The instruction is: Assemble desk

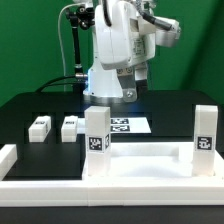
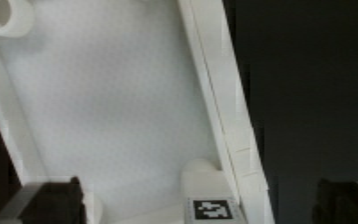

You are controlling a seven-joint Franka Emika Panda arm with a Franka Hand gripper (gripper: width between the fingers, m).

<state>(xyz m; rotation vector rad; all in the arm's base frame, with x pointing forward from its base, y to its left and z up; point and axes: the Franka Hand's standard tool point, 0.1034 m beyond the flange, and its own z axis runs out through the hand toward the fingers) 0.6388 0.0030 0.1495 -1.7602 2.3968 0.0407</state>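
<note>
The white desk top (image 1: 150, 158) lies upside down at the front of the table, its raised rim up. Two white legs stand upright on it, one at the exterior view's left (image 1: 97, 140) and one at the right (image 1: 204, 138), both with tags. Two loose legs (image 1: 40, 127) (image 1: 70, 127) lie on the black table behind it. The arm (image 1: 125, 40) is raised at the back, and I can make out its grey metal finger plate there. In the wrist view my gripper (image 2: 201, 192) is open and empty above the desk top (image 2: 123, 110), with a tagged leg (image 2: 215, 208) between the dark fingertips (image 2: 55, 200).
The marker board (image 1: 128, 125) lies flat behind the desk top. White border rails run along the table's left (image 1: 10, 156) and front (image 1: 110, 192). A round hole (image 2: 2, 20) shows in the desk top's corner. A stand with cables (image 1: 72, 40) is at the back.
</note>
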